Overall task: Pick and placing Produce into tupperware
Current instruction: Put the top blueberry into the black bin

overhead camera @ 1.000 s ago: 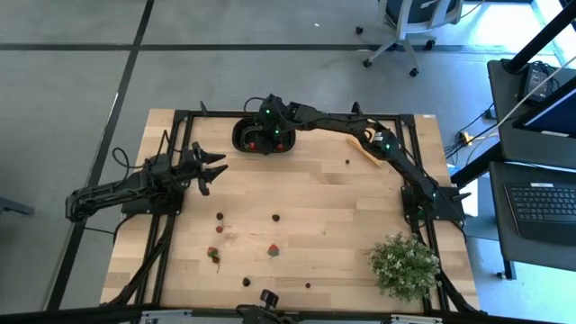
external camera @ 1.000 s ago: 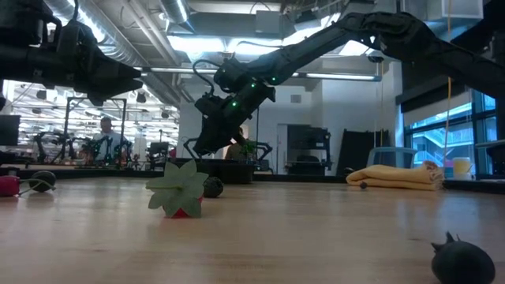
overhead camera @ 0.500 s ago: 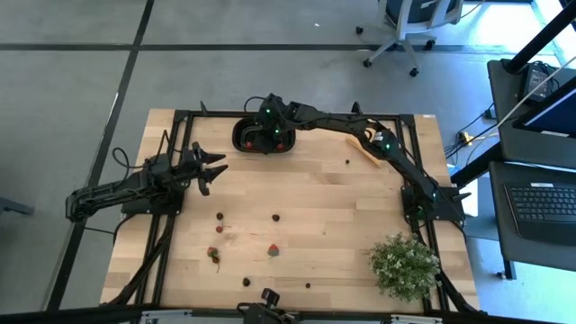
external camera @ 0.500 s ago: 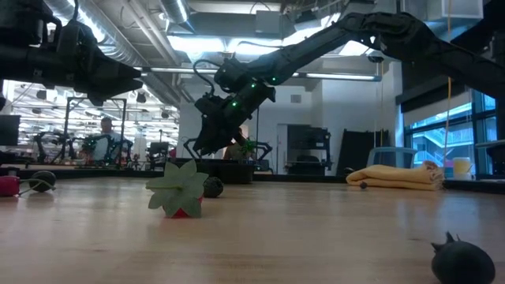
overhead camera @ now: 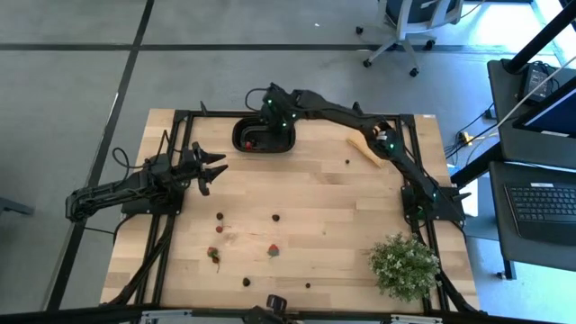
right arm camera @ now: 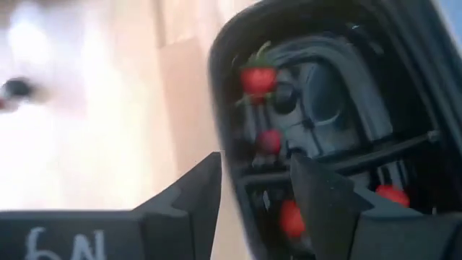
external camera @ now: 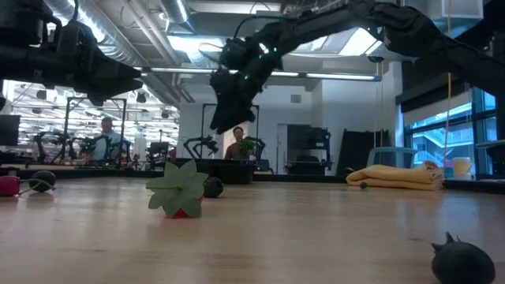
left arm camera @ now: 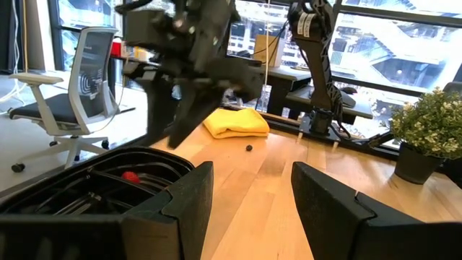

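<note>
- Black, oval, two-compartment plastic tupperware [overhead camera: 264,137] sits at the far edge of the pale wooden table [overhead camera: 342,202], and we see the right gripper [overhead camera: 273,101] hanging above its far rim, jaws parted and nothing held between them.
- Red pieces already lie inside the container, while more small red and dark produce [overhead camera: 273,249] is scattered across the near half of the table, well apart from the tupperware.
- We judge the step in hand to be clearing the container for another pick: the right arm would do well to lift straight up before swinging toward the loose fruit, so its fingers do not clip the rim or disturb what is stored.
- Left gripper [overhead camera: 212,166] waits over the table's left side, its two dark fingers spread wide and empty.
- Right wrist view gives us what the overhead cannot: several red strawberry-like fruits [right arm camera: 258,78] with green tops, lying in the container's ribbed compartments.
- Low view shows the raised right gripper [external camera: 233,99] well above the table top, and a strawberry-like piece with green leaves [external camera: 180,189] lying close to the lens.
- Left wrist view shows the folded yellow cloth [left arm camera: 234,122] and the leafy green potted plant [left arm camera: 431,130] beyond the tupperware.
</note>
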Controlling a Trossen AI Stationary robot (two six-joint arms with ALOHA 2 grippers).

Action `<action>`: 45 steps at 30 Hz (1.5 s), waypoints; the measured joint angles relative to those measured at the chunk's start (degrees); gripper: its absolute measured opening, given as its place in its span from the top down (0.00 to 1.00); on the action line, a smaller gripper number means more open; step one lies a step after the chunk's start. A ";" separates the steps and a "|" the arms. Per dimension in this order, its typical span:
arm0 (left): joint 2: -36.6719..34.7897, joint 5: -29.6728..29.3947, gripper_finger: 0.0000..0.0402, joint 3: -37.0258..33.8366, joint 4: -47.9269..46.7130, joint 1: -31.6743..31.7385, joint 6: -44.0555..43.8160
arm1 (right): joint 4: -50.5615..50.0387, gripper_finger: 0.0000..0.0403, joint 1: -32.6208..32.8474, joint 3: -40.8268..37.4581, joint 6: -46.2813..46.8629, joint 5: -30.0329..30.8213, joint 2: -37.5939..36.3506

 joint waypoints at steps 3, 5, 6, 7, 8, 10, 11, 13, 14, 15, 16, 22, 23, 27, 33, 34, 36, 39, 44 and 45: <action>-0.01 0.00 0.55 -0.01 0.00 0.00 -0.19 | -2.71 0.58 -0.01 -0.87 -1.70 -4.77 -2.44; -0.02 0.04 0.55 0.01 0.00 -0.01 -0.17 | -4.46 0.58 0.00 -2.44 -2.22 -5.96 -4.71; 0.00 0.04 0.55 -0.01 0.00 -0.01 -0.17 | -6.15 0.58 0.00 -3.25 -2.76 -6.12 -5.76; 0.00 0.04 0.55 0.00 0.00 0.01 -0.17 | -8.21 0.58 0.00 -4.24 -3.68 -6.17 -6.71; 0.00 0.04 0.55 0.01 0.00 -0.01 -0.15 | -9.81 0.58 0.02 -5.20 -4.55 -6.17 -7.47; 0.00 0.04 0.55 0.00 0.00 0.00 -0.17 | -11.49 0.58 0.04 -7.94 -5.04 -6.17 -9.15; 0.00 0.06 0.55 0.01 0.00 -0.01 -0.16 | -11.75 0.58 0.03 -9.75 -5.21 -6.14 -10.38; 0.00 0.06 0.55 0.01 0.00 -0.01 -0.15 | -10.56 0.58 0.02 -14.46 -6.29 -6.21 -13.62; 0.00 0.06 0.55 -0.01 0.00 -0.01 -0.13 | -9.45 0.58 0.28 -17.39 -7.02 -6.23 -15.53; 0.00 0.06 0.55 0.00 0.00 -0.01 -0.13 | -8.01 0.58 0.48 -20.94 -7.81 -6.19 -17.56; 0.00 0.08 0.55 -0.01 0.00 -0.01 -0.13 | -5.96 0.58 0.78 -24.72 -7.96 -6.17 -19.59; 0.00 0.10 0.55 0.00 0.00 -0.01 -0.13 | 14.44 0.58 1.97 -50.68 -7.82 -6.26 -35.93; 0.00 0.10 0.55 -0.02 0.00 -0.01 -0.13 | 17.49 0.58 2.03 -54.59 -7.61 -5.94 -38.55; 0.00 0.11 0.55 0.00 0.00 0.00 -0.04 | 27.25 0.58 2.03 -68.10 -4.19 0.08 -48.65; 0.00 0.06 0.55 -0.01 0.00 0.02 0.04 | 30.04 0.58 0.70 -81.34 2.75 14.42 -59.26; 0.00 0.06 0.55 0.01 0.00 -0.01 0.04 | 30.28 0.58 0.35 -82.65 3.98 14.76 -60.29; 0.00 0.06 0.55 -0.01 0.00 -0.01 0.07 | 30.70 0.58 -0.20 -84.91 7.32 14.65 -61.31; 0.00 0.04 0.55 0.00 0.00 -0.01 0.07 | 30.36 0.58 -1.21 -87.26 13.37 14.52 -61.31; 0.00 0.04 0.55 -0.02 0.00 0.00 0.07 | 30.70 0.51 -2.52 -89.65 16.74 15.58 -61.33; 0.00 0.04 0.55 -0.01 0.00 -0.01 0.07 | 30.78 0.49 -2.75 -89.88 17.33 16.42 -61.33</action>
